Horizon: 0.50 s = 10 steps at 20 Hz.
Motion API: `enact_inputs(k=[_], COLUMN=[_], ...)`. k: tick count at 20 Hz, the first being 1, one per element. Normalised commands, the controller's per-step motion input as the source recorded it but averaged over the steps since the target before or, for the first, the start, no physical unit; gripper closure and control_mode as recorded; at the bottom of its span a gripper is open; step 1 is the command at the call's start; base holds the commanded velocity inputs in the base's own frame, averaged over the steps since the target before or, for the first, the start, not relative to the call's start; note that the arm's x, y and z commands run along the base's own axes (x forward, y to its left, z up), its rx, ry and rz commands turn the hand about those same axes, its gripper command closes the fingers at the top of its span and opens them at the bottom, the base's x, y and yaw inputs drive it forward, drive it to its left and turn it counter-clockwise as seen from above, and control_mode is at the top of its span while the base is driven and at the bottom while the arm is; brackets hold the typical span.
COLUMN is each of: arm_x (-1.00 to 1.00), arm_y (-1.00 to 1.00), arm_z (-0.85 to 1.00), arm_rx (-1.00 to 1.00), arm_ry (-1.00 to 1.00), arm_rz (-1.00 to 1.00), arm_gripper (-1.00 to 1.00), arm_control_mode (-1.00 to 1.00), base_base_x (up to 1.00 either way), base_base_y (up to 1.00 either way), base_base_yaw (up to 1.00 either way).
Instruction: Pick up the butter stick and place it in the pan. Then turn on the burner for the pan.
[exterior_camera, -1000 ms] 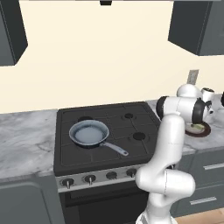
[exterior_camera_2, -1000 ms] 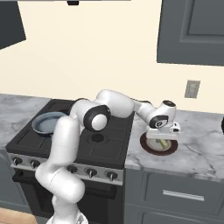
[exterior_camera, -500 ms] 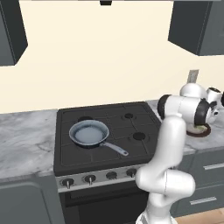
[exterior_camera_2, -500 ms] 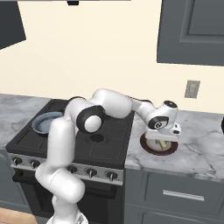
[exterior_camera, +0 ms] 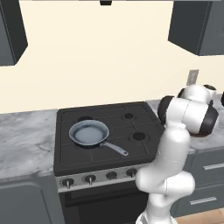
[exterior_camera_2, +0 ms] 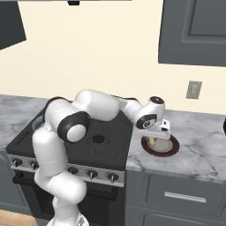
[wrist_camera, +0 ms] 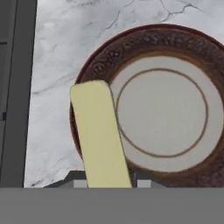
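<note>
Hand (exterior_camera_2: 155, 140) clenched on the butter stick (wrist_camera: 101, 135) above the brown plate (wrist_camera: 131, 41) (marble bench (wrist_camera: 57, 57)); pan (exterior_camera: 89, 133) well apart on the stove (exterior_camera: 109, 131).

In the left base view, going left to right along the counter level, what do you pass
Grey marble counter → pan on the black stove → pan's handle → front right burner → the robot's white arm.
</note>
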Motion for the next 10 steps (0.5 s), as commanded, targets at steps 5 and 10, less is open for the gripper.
enact_inputs(k=[5,10], arm_x=[-0.09,0.0], arm_y=[0.9,0.63], arm_z=[0.38,0.41], arm_rx=[-0.04,0.0], arm_ry=[-0.01,0.0], arm_rz=[-0.16,-0.13], arm_gripper=[1.0,1.0], arm_control_mode=[-1.0,-1.0], base_base_x=[0.0,0.0], base_base_y=[0.0,0.0], base_base_yaw=[0.0,0.0])
